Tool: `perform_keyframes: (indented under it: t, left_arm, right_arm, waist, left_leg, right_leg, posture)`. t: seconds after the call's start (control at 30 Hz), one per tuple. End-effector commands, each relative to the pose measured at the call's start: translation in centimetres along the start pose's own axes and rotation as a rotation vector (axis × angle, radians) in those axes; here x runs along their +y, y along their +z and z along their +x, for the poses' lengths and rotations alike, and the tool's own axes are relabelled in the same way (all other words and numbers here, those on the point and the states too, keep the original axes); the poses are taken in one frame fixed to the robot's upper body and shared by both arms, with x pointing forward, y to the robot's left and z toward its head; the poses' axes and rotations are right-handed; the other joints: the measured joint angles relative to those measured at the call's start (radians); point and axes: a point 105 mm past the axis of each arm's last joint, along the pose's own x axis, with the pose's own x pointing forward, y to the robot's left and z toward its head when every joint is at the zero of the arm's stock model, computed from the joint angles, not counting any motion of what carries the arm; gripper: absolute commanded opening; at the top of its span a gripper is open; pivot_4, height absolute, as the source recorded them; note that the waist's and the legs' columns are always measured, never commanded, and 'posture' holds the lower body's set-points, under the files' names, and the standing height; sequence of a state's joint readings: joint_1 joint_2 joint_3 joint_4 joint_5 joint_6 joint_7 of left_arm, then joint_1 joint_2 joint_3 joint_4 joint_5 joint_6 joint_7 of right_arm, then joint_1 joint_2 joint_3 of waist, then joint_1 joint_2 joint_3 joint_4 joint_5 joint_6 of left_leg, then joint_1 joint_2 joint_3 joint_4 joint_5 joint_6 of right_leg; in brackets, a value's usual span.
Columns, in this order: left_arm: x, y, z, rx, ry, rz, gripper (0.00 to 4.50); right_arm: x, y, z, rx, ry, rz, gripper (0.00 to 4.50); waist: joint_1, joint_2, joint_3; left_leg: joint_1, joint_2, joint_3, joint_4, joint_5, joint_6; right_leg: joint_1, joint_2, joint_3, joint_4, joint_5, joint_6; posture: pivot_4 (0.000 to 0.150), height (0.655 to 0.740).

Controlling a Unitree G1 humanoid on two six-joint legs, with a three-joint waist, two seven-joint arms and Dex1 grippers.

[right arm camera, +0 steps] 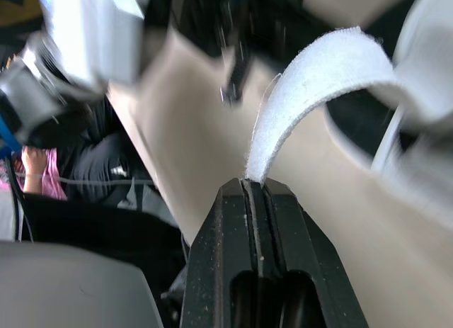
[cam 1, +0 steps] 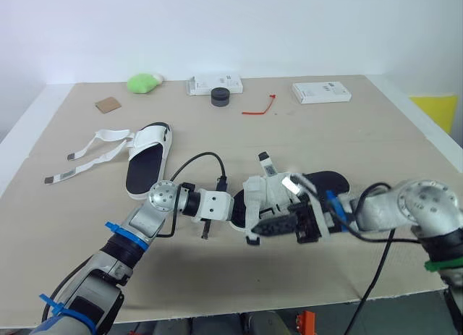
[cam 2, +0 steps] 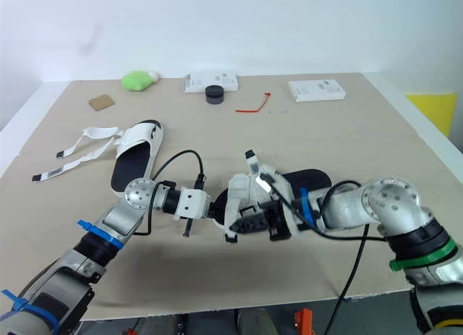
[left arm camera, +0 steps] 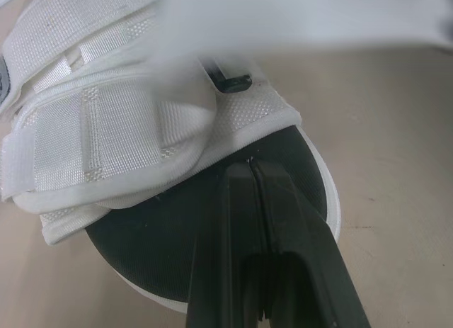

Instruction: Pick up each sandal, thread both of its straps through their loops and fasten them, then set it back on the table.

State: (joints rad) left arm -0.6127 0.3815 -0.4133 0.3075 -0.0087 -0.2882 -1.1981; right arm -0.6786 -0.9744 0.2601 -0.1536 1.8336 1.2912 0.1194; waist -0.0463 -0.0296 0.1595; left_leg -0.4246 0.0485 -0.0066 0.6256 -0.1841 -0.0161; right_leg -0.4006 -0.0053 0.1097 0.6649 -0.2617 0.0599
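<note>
One white sandal with a black footbed (cam 1: 327, 183) lies in the middle of the table between my two grippers. My left gripper (cam 1: 244, 205) is shut over its black footbed, at the end of the sandal. My right gripper (right arm camera: 253, 181) is shut on the end of a white strap (right arm camera: 311, 94), which curves up from its fingertips. Another strap tip (cam 1: 266, 163) sticks up above the sandal. The second sandal (cam 1: 148, 160) lies flat at the left, with its two straps (cam 1: 90, 153) spread loose on the table.
Along the table's far side are a green lump (cam 1: 145, 82), a brown card (cam 1: 108, 104), a white box (cam 1: 215, 83), a black round object (cam 1: 221, 96), a red tie (cam 1: 259, 107) and another white box (cam 1: 322, 92). A yellow object (cam 1: 434, 107) stands off the right edge.
</note>
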Motion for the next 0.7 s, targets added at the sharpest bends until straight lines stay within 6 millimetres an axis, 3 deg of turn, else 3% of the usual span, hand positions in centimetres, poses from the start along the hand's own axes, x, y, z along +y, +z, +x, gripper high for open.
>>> perform_keyframes:
  t: [0.03,0.1,0.17,0.23,0.5,0.7]
  left_arm:
    - [-0.7,-1.3,-0.1,0.043,-0.034,-0.036,0.00]
    - [-0.7,-1.3,-0.1,0.042,-0.034,-0.036,0.00]
    - [-1.1,-1.1,0.2,0.029,-0.043,-0.049,0.00]
    - [-1.3,-1.1,0.4,0.023,-0.047,-0.053,0.00]
    - [-1.4,-1.0,0.3,0.029,-0.045,-0.056,0.00]
    - [-1.5,-1.1,0.1,0.037,-0.034,-0.064,0.00]
  right_arm:
    - [0.5,1.2,-0.8,-0.033,0.021,-0.035,0.06]
    - [0.5,1.2,-0.8,-0.031,0.023,-0.037,0.06]
    - [0.4,4.7,-2.4,-0.116,0.006,-0.092,0.06]
    - [-0.1,6.5,-3.1,-0.137,-0.026,-0.122,0.06]
    - [-2.0,8.4,-2.9,-0.015,-0.073,-0.260,0.06]
    - [-3.7,6.5,-1.6,0.159,-0.036,-0.320,0.06]
  waist:
    - [0.000,0.000,0.000]
    - [0.000,0.000,0.000]
    - [-0.001,0.001,0.000]
    - [-0.002,0.006,0.001]
    - [0.001,0.007,0.000]
    - [0.001,0.007,0.000]
  left_leg:
    - [0.000,0.000,0.000,0.000,0.000,0.000]
    - [0.000,0.000,0.000,0.000,0.000,0.000]
    - [0.000,0.000,0.000,-0.001,0.000,0.000]
    - [-0.001,0.000,0.002,0.001,0.000,0.000]
    - [-0.004,0.001,0.001,-0.001,0.001,0.002]
    - [-0.006,0.001,0.001,0.000,0.000,0.004]
  right_leg:
    - [0.000,0.000,0.000,0.000,0.000,0.000]
    - [0.000,0.000,0.000,0.000,0.000,0.000]
    - [0.000,0.000,0.000,0.000,0.000,0.000]
    - [-0.002,0.000,0.002,0.000,0.002,0.000]
    - [-0.007,0.002,0.000,0.001,0.001,-0.002]
    - [-0.008,0.001,-0.001,0.001,0.001,-0.003]
  posture:
    - [0.150,0.7400]
    - [0.150,0.7400]
    - [0.150,0.7400]
    - [0.150,0.7400]
    - [0.150,0.7400]
    - [0.150,0.7400]
